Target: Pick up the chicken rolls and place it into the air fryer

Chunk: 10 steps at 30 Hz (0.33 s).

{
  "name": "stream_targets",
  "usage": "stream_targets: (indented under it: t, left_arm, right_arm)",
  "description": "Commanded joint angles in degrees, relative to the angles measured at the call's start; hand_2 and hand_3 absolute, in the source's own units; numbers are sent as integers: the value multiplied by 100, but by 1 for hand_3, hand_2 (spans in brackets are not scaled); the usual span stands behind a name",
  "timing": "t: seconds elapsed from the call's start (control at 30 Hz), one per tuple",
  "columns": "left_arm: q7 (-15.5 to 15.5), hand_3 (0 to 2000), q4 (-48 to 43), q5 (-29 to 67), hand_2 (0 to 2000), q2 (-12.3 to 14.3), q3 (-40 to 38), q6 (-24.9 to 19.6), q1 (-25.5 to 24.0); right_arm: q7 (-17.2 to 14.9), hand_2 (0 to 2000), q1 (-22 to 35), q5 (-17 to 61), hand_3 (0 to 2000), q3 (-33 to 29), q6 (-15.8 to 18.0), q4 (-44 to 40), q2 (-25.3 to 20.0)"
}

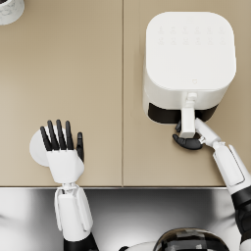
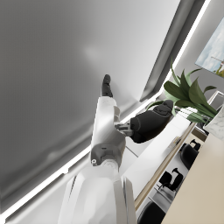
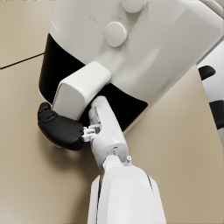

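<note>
Left hand [image 1: 62, 147] hovers with fingers spread over a white plate [image 1: 35, 147]; right hand [image 1: 188, 141] grips the air fryer [image 1: 188, 54] handle [image 1: 187, 120].

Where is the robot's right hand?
In the head view, the right hand is on the right, gripping the air fryer's handle at the front of the white air fryer on the tan counter.
</note>
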Motion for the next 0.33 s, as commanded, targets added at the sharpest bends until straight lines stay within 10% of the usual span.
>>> stream_targets:
  t: [0.03,0.33]
  left_arm:
    - [0,0,-1,0,0,-1,0,0,-1]
    - [0,0,-2,0,0,-3,1,0,-4]
  right_arm:
    - [-5,2000,-19,0,2000,-36,-2,2,-14]
    - [-8,2000,-65,-1,2000,-128,10,10,-44]
